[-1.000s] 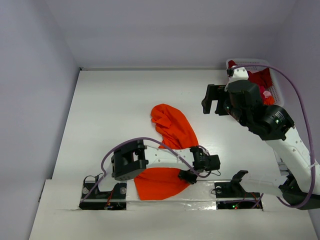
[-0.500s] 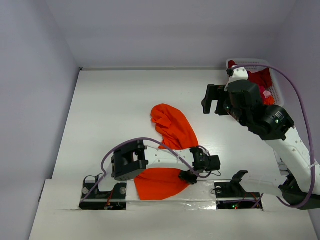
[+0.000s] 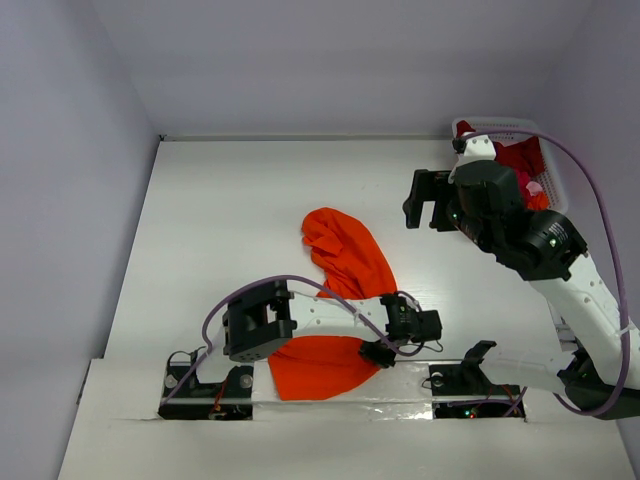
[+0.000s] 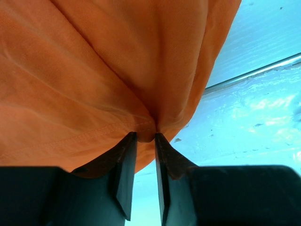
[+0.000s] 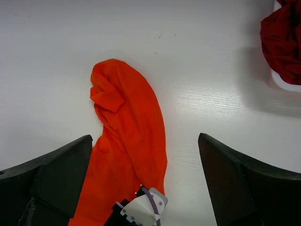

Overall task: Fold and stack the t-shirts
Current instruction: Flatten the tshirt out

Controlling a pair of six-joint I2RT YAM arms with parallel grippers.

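Spreading from the near edge toward the middle of the white table [image 3: 230,220], the orange t-shirt [image 3: 345,265] lay rumpled in a long, narrow heap, its far end bunched into a rounded knot. The tabletop was smooth, matt white with a faint grain, boxed in by plain pale lavender-grey walls [image 3: 350,60] on the left, back and right. The left gripper [image 4: 143,136] sat low at the shirt's near right edge, jaws drawn almost together and pinching a fold of hemmed orange cloth between its tips. The right gripper [image 3: 428,205] hung above the table on the far right, jaws spread wide with nothing between them. Behind it, in the far right corner, a white basket [image 3: 555,185] held the crumpled dark red t-shirt [image 3: 520,155].
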